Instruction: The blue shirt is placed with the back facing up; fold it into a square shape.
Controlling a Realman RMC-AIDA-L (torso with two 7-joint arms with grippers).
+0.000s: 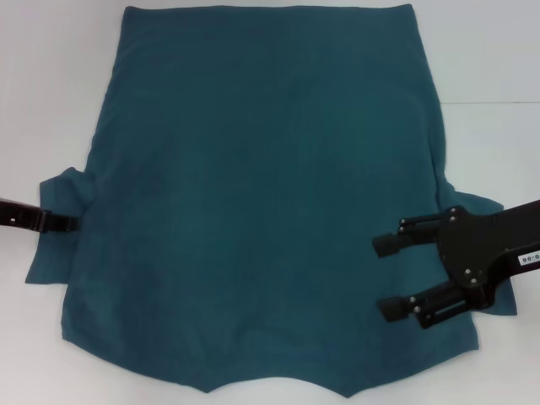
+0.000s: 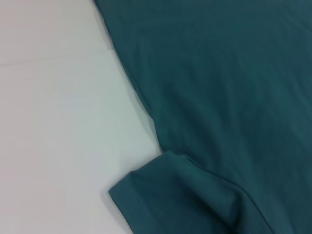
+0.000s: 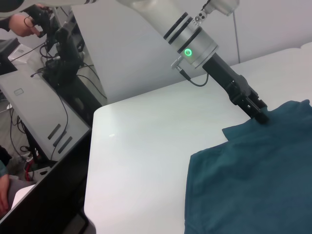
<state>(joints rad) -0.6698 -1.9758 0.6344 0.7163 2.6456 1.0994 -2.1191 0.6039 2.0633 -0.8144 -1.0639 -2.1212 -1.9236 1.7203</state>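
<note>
1. A small white label [image 1: 530, 259] sits on the right arm [image 1: 515, 232] at the head view's edge; its dark characters are cut off and cannot be read for sure.
2. The shirt [image 1: 261, 194] shows no lettering.

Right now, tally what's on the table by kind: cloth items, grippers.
Cloth: 1, the blue shirt, spread flat
Grippers: 2, left gripper at the shirt's left sleeve, right gripper open over its right side
Total: 3
</note>
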